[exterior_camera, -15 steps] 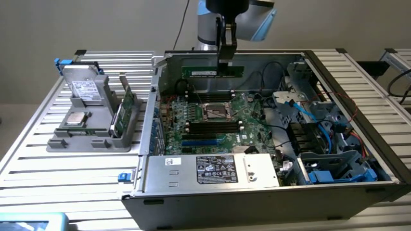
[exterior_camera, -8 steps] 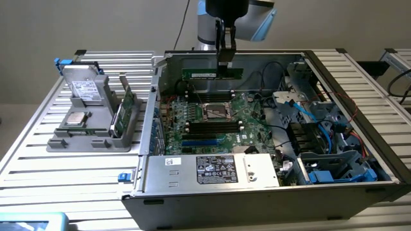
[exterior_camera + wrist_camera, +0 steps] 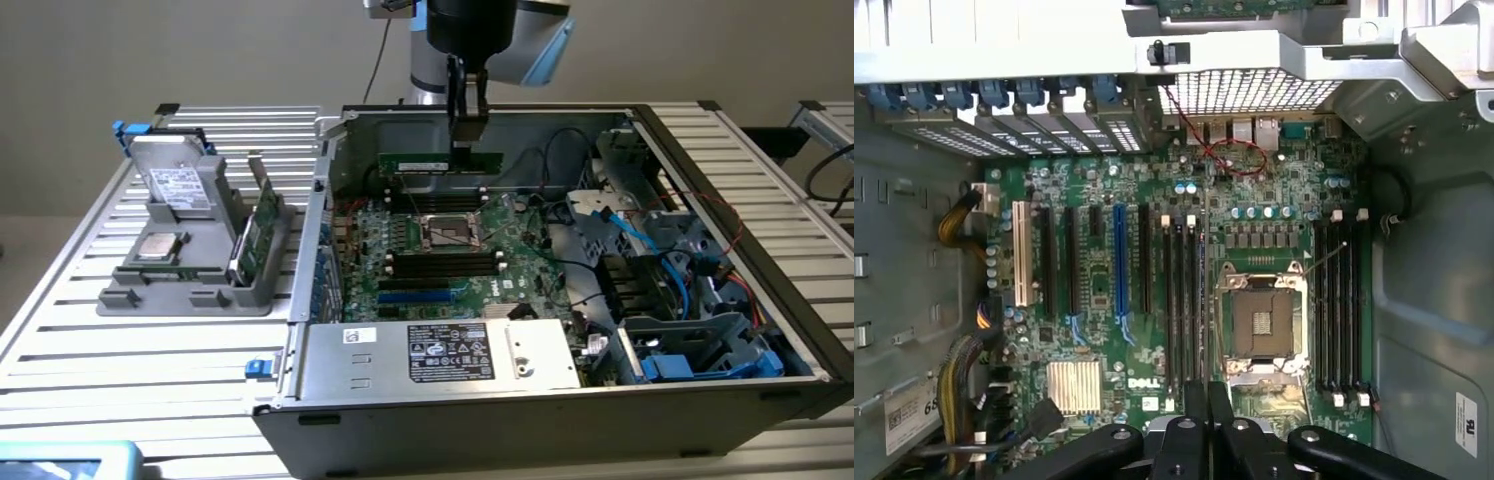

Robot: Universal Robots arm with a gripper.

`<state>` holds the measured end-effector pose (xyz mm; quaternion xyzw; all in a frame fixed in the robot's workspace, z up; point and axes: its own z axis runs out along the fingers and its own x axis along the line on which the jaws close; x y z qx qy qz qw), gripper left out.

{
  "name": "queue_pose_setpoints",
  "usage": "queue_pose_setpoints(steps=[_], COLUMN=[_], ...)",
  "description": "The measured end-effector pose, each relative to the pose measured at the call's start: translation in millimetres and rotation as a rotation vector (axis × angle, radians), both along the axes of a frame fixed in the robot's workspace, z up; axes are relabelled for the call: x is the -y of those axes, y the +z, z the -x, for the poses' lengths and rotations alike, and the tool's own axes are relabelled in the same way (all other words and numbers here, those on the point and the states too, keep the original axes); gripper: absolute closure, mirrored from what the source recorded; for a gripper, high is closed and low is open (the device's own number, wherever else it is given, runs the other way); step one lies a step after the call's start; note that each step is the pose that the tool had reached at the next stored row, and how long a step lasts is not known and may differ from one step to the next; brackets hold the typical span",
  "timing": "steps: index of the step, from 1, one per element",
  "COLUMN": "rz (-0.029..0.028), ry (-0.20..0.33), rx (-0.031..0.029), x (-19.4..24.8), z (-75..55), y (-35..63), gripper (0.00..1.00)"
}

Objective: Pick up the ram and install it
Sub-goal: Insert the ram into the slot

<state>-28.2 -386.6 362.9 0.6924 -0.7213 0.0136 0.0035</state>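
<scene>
A slatted metal surface point(image 3: 80, 330) is carrying an open computer case point(image 3: 534, 420). The jaws are pinching almost shut on the top edge of the ram point(image 3: 441, 162), which is hanging level at six o'clock of them, clear above the motherboard point(image 3: 387, 250). The carrying step seems to be in hand. Seating is likely calling for the stick's lower edge lining up squarely over an empty black slot point(image 3: 441, 200), lying at six o'clock of the ram, beside the processor socket point(image 3: 450, 232).
</scene>
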Motion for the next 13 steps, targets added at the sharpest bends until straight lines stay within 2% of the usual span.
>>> queue_pose_setpoints(steps=[3,5,7,10,13], rz=[-0.0102,-0.0215,-0.0268,-0.0261,-0.0188], ry=[0.0,0.002,0.003,0.01,0.019], rx=[0.0,0.0,0.0001,-0.0001,-0.0004], x=[-0.2,-0.3,-0.4,-0.5,-1.0], z=[-0.1,-0.2,-0.3,-5.9,-8.6], y=[-3.1,-4.3,-5.8,-10.4,-14.5], gripper=[0.88,0.88,0.88,0.88,0.88])
